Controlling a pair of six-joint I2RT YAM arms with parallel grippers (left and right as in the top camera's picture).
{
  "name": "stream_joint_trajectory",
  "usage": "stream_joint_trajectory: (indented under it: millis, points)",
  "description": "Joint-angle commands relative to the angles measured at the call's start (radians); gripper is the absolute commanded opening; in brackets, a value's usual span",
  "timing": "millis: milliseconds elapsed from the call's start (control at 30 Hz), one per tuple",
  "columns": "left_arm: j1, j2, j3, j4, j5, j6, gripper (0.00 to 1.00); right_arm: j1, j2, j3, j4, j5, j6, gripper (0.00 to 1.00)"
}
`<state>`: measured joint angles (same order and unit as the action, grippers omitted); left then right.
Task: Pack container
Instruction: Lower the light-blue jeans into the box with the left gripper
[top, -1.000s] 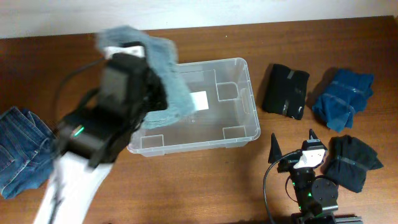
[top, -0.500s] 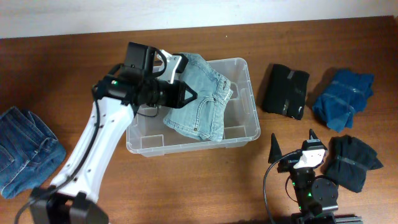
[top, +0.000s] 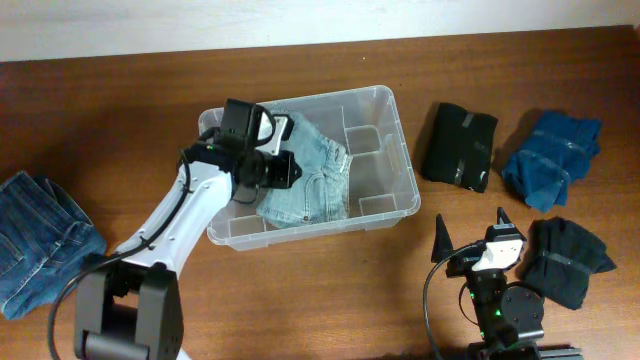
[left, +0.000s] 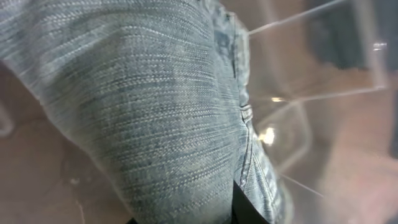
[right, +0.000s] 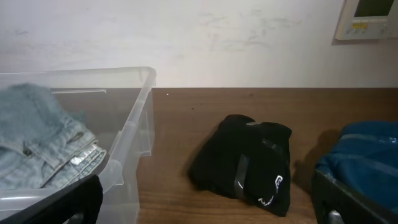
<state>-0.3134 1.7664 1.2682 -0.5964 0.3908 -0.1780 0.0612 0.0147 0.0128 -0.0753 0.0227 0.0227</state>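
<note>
Brown wooden bench (top: 120, 110) is seen from overhead, and the large clear rectangular plastic container (top: 404, 150) is set near its centre, slightly toward 12 o'clock. Folded light-blue denim jeans (top: 310, 190) are gripped by the left claw (top: 289, 167), whose jaws are closed tight on the cloth, and are placed in the middle of the container. The right claw (top: 469, 220) is spread wide and empty at 5 o'clock, and a folded black garment (top: 458, 147) is seen at 3 o'clock.

jeans (top: 312, 188) in container (top: 404, 160) | folded garment (top: 458, 147) right of container | denim pile (top: 40, 240) far left
</note>
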Motion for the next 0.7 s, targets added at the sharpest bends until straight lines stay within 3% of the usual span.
stream_joint_trajectory:
  millis: [0,167,400,600,633,667]
  points:
    - [0.004,0.002,-0.030,0.000,-0.071,-0.163,0.00,-0.005,-0.008,-0.007,-0.003,0.012,0.000,0.98]
    - [0.004,0.001,-0.030,-0.010,-0.163,-0.364,0.00,-0.005,-0.008,-0.007,-0.003,0.012,0.000,0.99]
    - [0.004,0.001,-0.030,-0.095,-0.380,-0.372,0.00,-0.005,-0.008,-0.007,-0.003,0.012,0.000,0.99]
    - [0.004,0.002,-0.030,-0.110,-0.425,-0.371,0.04,-0.005,-0.008,-0.007,-0.003,0.012,0.000,0.99]
    - [0.004,0.002,-0.030,-0.117,-0.425,-0.371,0.22,-0.005,-0.008,-0.007,-0.003,0.012,0.000,0.98]
    - [0.004,0.002,-0.030,-0.125,-0.428,-0.368,0.69,-0.005,-0.008,-0.007,-0.003,0.012,0.000,0.99]
